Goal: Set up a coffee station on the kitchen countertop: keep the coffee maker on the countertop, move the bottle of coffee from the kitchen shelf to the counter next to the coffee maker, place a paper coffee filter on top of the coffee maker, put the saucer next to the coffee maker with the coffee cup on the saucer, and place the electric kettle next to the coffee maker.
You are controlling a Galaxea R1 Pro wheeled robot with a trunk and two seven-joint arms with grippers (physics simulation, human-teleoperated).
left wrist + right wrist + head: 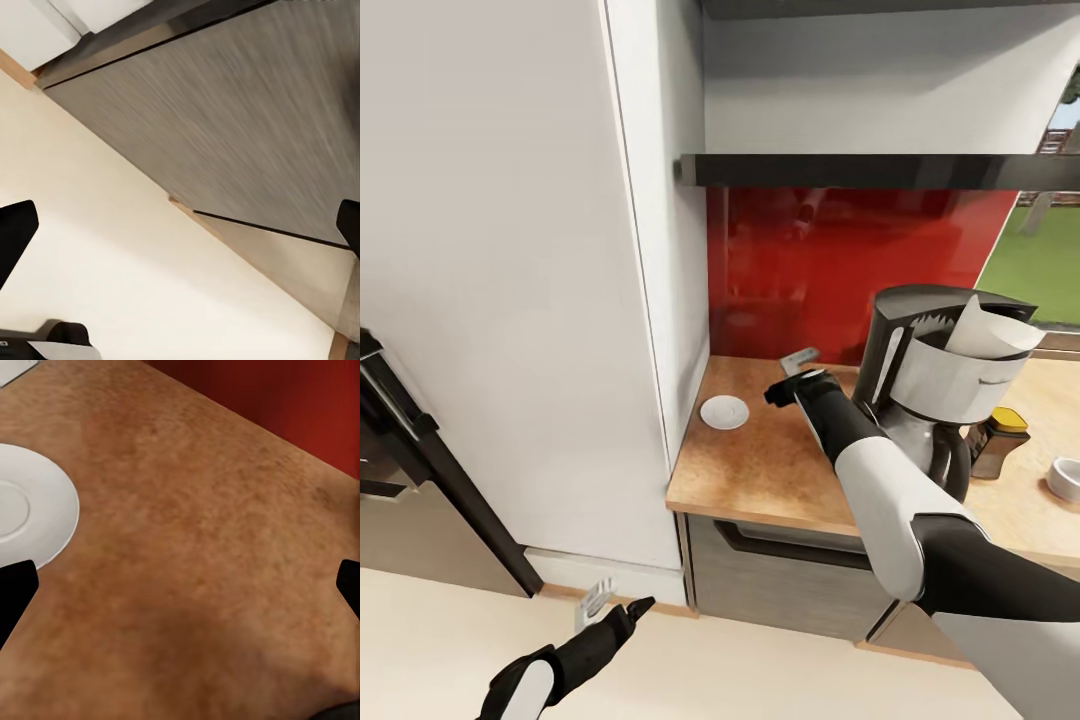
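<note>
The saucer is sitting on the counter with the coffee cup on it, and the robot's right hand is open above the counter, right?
Not quite. The saucer is bare; no cup sits on it, as the head view and the right wrist view show. The rest holds: it lies on the counter, and the right gripper is open above the counter, fingers spread wide.

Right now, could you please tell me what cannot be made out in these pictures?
- Head view: the coffee bottle is partly hidden behind the coffee maker.
- Head view: a white dish is cut by the right edge; cup or not, unclear.
- Right wrist view: the saucer is cut off by the frame edge.
- The kettle cannot be identified.
</note>
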